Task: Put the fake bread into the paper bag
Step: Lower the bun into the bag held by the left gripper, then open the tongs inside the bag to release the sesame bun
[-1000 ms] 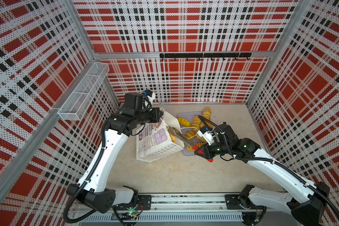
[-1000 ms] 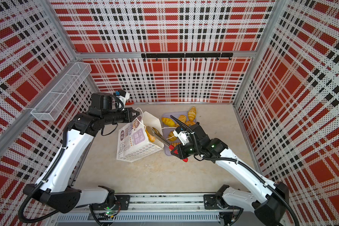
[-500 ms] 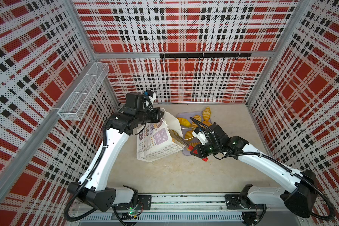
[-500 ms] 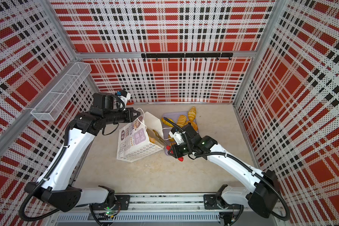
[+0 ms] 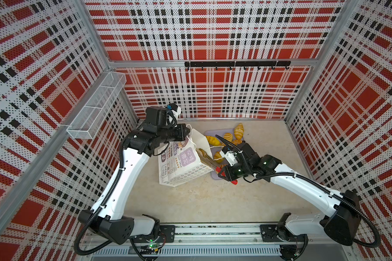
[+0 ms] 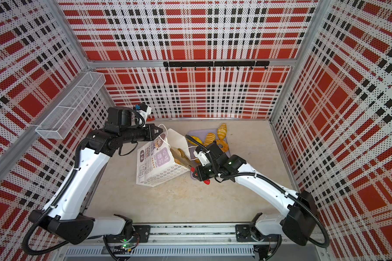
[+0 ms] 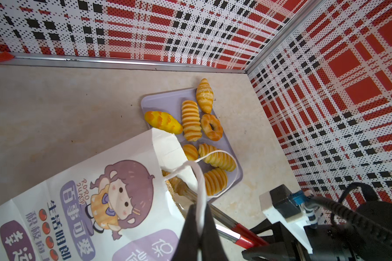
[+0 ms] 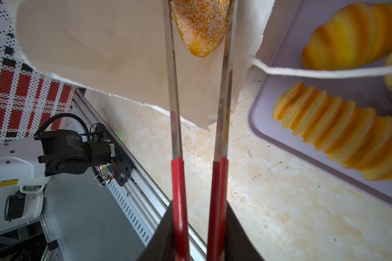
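The right tool [image 8: 197, 237] is clamped on the red handles of the tongs [image 8: 174, 113], one finger on either side. The two steel blades stand a little apart. From this tool the tongs run left and slightly far across the tabletop [image 5: 213, 203], and their tips are already past the rim of the paper bag [image 5: 181, 162].

Between the blades, straight ahead along the long axis of the tongs, sits the sesame bun [image 8: 201, 27]. It appears to touch both blades, though how firmly it is pinched cannot be told. It lies inside the bag's mouth, with white paper behind it.

The bag leans, its base near and left and its mouth facing right and far towards the tongs. So the tongs and the bag lie nearly in one line, and the drop seems to depend on that. If the blades ease apart, the bun should slide deeper in, not back out.

At the far rim, the left tool [image 7: 196, 217] is fully closed on the bag's cord handle [image 7: 199, 180] and holds that edge up. It is the nearer arm to the bag.

Just right of the bag lies the lilac tray [image 7: 163, 101]. Seven more pieces of the fake bread [image 7: 191, 119] rest on it, all nearer the right arm.
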Robot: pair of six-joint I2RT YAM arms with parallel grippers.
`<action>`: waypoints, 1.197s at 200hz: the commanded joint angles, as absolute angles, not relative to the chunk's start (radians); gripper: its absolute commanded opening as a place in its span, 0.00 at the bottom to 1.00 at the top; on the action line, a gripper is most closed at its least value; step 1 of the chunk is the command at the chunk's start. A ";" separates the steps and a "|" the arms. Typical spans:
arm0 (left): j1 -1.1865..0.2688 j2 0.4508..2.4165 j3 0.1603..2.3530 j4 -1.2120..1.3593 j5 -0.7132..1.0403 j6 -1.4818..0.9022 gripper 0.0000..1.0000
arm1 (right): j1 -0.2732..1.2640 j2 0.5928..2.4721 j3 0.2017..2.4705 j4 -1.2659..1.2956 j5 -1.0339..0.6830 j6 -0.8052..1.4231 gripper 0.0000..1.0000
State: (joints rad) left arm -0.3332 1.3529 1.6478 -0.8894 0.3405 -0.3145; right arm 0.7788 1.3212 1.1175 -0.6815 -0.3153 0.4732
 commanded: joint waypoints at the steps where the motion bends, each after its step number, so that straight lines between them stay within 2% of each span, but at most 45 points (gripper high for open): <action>1: -0.341 1.359 1.687 -0.862 0.351 -0.310 0.00 | 0.787 1.308 1.149 -0.642 -0.291 0.472 0.32; 51: -0.340 1.358 1.689 -0.862 0.352 -0.309 0.00 | 0.786 1.278 1.132 -0.617 -0.293 0.485 0.40; 159: -0.340 1.361 1.697 -0.861 0.347 -0.310 0.00 | 0.784 1.192 1.126 -0.610 -0.273 0.507 0.40; 239: -0.339 1.368 1.695 -0.839 0.350 -0.321 0.00 | 0.740 1.106 1.099 -0.610 -0.279 0.531 0.29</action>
State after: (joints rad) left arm -0.3336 1.3666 1.6615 -0.8761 0.3405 -0.3180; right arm 0.7551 1.1419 1.1175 -0.6388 -0.2787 0.5179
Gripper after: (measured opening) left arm 0.059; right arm 0.303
